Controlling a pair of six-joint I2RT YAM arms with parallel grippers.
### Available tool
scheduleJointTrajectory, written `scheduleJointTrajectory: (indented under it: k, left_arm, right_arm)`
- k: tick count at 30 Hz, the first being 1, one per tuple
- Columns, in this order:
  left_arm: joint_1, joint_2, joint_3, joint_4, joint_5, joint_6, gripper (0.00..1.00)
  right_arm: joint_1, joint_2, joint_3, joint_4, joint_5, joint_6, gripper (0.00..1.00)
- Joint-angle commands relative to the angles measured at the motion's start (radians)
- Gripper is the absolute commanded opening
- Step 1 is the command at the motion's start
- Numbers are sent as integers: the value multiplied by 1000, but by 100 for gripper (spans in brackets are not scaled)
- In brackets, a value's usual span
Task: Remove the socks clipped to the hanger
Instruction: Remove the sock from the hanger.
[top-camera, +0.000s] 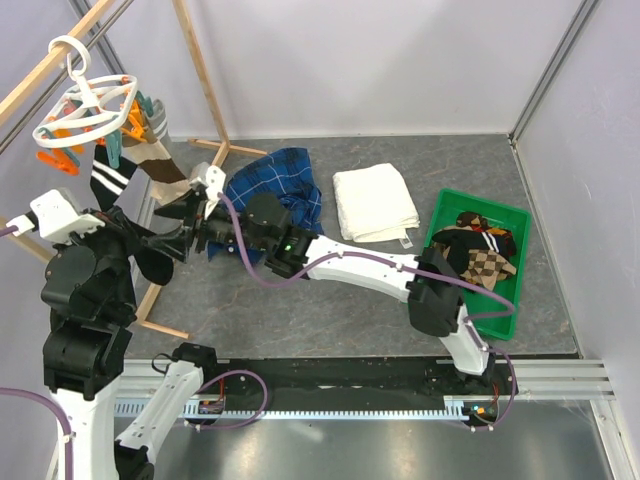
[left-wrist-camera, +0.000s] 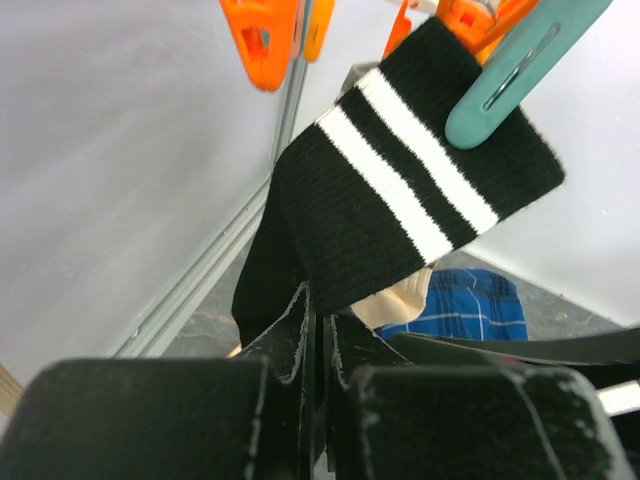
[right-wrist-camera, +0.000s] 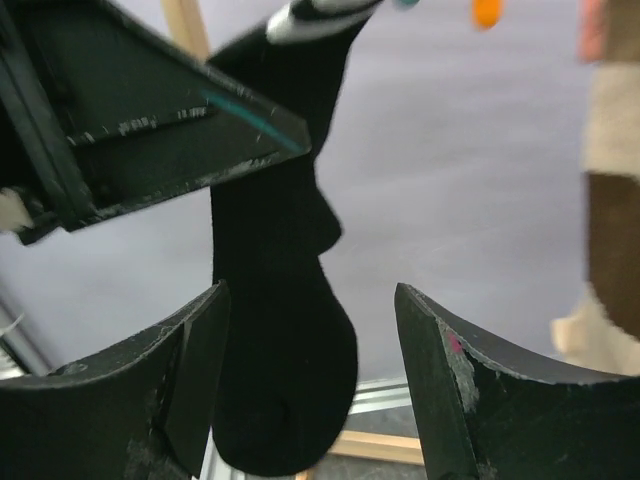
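The black striped sock (left-wrist-camera: 400, 190) hangs from the hanger (top-camera: 85, 105) at ten o'clock, cuff in a teal clothespin (left-wrist-camera: 520, 70); the left pincer (left-wrist-camera: 318, 330) clamps it, the right pincer (right-wrist-camera: 308, 300) gapes wide round its toe. Tugging against that pin could swing or unhook the hanger. Clipped socks I can tell: two, counting the brown sock (top-camera: 165, 165); one hanger; two pincers

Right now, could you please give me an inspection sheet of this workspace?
Surface: grey tabletop.
Job's things: white hanger hooked on the wooden rack pole; black striped sock held by a teal clip; brown sock hanging beside it; more socks in the green tray.
Clutter: blue plaid shirt; folded white towel.
Grippers: left gripper shut on the black striped sock; right gripper open, fingers either side of the sock's foot.
Cables: purple cable along the right arm.
Surroundings: white walls.
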Motion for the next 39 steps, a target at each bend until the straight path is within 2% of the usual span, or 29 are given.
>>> scheduleJointTrajectory:
  k: [1,6,13,19,20,21,23,24,25,26,29,30,33,39]
  left_arm:
    - [-2,-8,12,-18,25,-80,2]
    - [-2,-25,10,-21,74,-105,2]
    - [-2,-51,-19,-55,93,-134,2]
    - [-2,-65,-33,-53,85,-134,2]
    - [-2,-65,-36,-55,87,-136,2]
    - [-2,-66,-38,-53,87,-137,2]
    - [-2,-66,-42,-53,88,-139,2]
    - [-2,-68,-44,-55,88,-139,2]
    - [-2,-71,-44,-55,84,-137,2]
    - [-2,-71,-41,-53,84,-136,2]
    - [-2,-65,-18,-40,88,-96,17]
    - [-2,-60,-7,-38,94,-81,29]
    - [-2,-25,62,-38,128,-15,46]
    - [-2,27,229,-1,277,-22,51]
  right_arm:
    - [3,104,122,45,-154,53,74]
    - [18,188,241,34,-203,50,74]
    - [33,222,272,93,-128,27,67]
    - [47,218,275,145,-39,-13,72]
    - [50,218,283,142,-21,-25,68]
    - [55,221,289,124,-4,-38,50]
    - [59,225,310,111,18,-55,29]
    - [62,227,314,105,19,-59,6]
    - [62,225,317,97,18,-62,0]
    - [67,224,318,88,27,-81,0]
    - [92,216,326,35,79,-149,0]
    - [110,216,332,-5,99,-200,0]
    - [131,224,358,-48,177,-254,0]
    - [136,254,406,-77,236,-260,0]
